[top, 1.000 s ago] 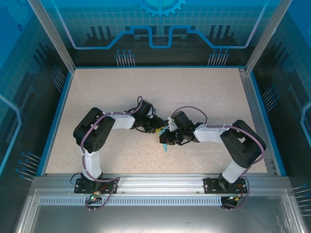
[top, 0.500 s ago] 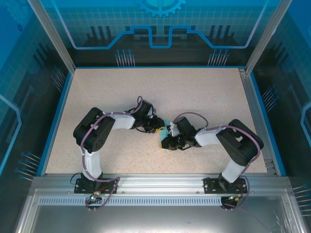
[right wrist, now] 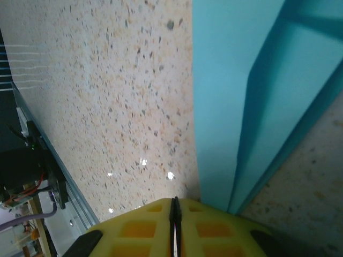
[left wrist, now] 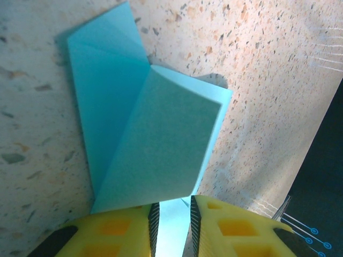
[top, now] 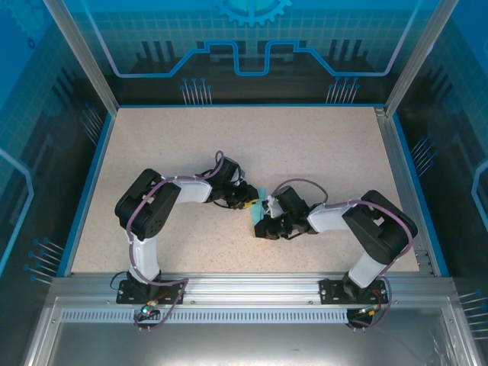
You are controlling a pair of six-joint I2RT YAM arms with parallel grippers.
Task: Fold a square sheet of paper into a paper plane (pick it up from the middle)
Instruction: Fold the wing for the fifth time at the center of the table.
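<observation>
Paper plane [left wrist: 155,144] half-folded, mid-counter [top: 320,152] between both arms. Left gripper [left wrist: 172,219] jaws narrowly parted, pressing paper down. Right gripper [right wrist: 174,225] jaws shut, empty, tips beside fold. Advice: keep left jaws pressing, drag right tips along crease.

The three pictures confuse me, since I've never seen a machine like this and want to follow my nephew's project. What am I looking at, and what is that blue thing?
From above you see two robot arms bolted at the near edge of a speckled table, meeting in the middle. The other two pictures come from small cameras on their wrists, so the yellow fingers at the bottom are each arm's own. The blue thing is the sheet of paper, already partly folded with one flap raised. The left gripper presses it down on the table. The right gripper has its jaws pressed together right beside the paper; I cannot tell whether it pinches any.
</observation>
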